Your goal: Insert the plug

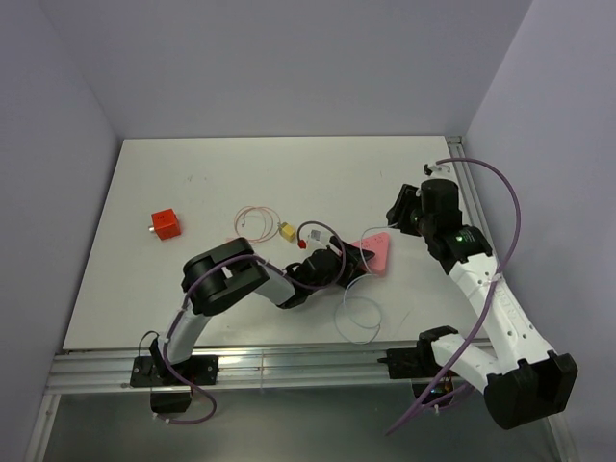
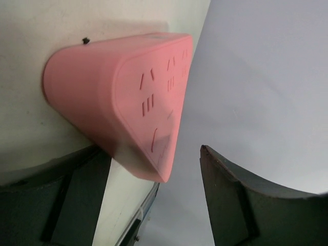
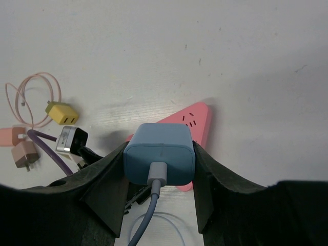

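A pink triangular power strip [image 1: 378,252] lies flat on the white table, sockets up. My left gripper [image 1: 351,256] is open around its near corner. In the left wrist view the strip [image 2: 128,97] rests against the left finger [image 2: 77,205], with a clear gap to the right finger [image 2: 241,205]. My right gripper [image 1: 397,219] hovers just right of and above the strip. In the right wrist view it [image 3: 160,149] is shut on a blue plug [image 3: 160,154] with a lilac cable [image 3: 148,215]. The plug is over the strip [image 3: 197,120].
Left of the strip lie a yellow plug [image 3: 62,113], pink adapters [image 3: 23,148] and a thin pink cable loop [image 1: 255,219]. An orange cube [image 1: 165,223] sits far left. A white cable loop [image 1: 358,318] lies near the front edge.
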